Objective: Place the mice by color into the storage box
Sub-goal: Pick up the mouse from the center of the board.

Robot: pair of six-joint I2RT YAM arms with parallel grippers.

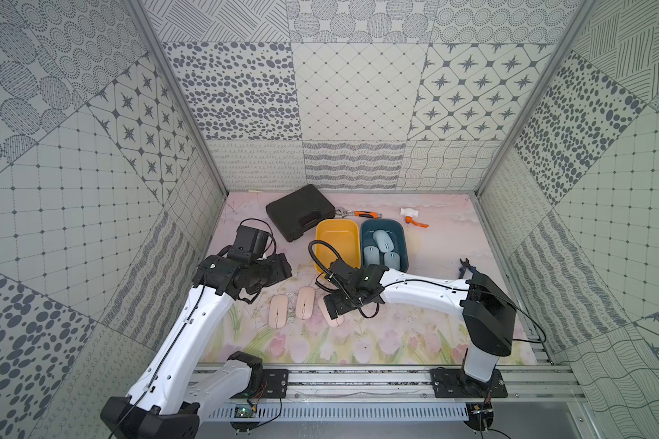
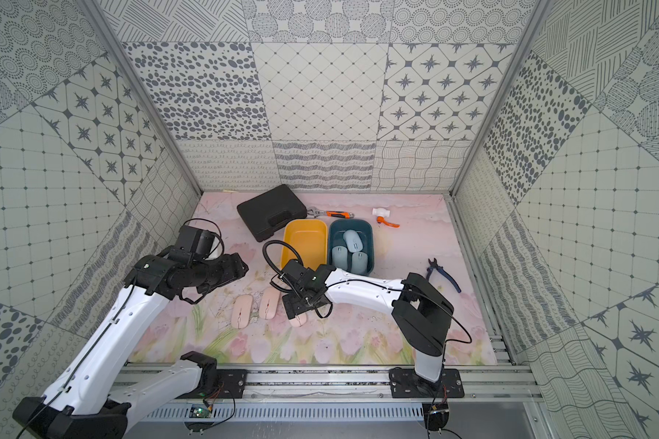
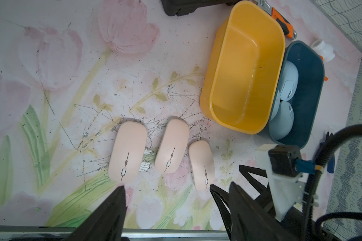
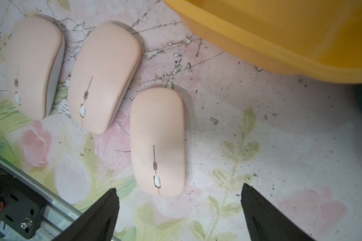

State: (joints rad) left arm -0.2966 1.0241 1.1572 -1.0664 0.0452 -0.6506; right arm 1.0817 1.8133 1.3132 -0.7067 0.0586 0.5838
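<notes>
1. Taking the flowered mat (image 1: 415, 323) as a clock face with twelve at the back wall, two tubs are sitting side by side just off centre, towards twelve o'clock.
2. The dark blue tub (image 1: 404, 243) is holding three blue mice (image 1: 381, 247). The yellow tub (image 1: 337, 243), pressing against it on the nine o'clock side, is sitting empty.
3. Three pink mice (image 3: 171, 146) are lying flat in a close row on the mat at about eight o'clock, with the yellow tub at one o'clock from them.
4. The right claw (image 4: 178, 187) is hovering low over the end pink mouse (image 4: 158, 141), the one at the three o'clock end of the row. Its jaws are standing wide apart and holding nothing.
5. The left claw (image 3: 177, 185) is hanging above the mat at about eleven o'clock from the row, jaws parted and empty.
6. Judging by looks, each pink mouse is going to feel light and stiff: a smooth, low plastic shell that could be slipping out of a loose pinch.
7. The best hold is probably going to be across the two long sides at mid-length, with the jaws reaching right down to the mat, since the rounded top is offering no edge.
8. The sorting appears to be standing half done: blue finished, pink not yet begun.
</notes>
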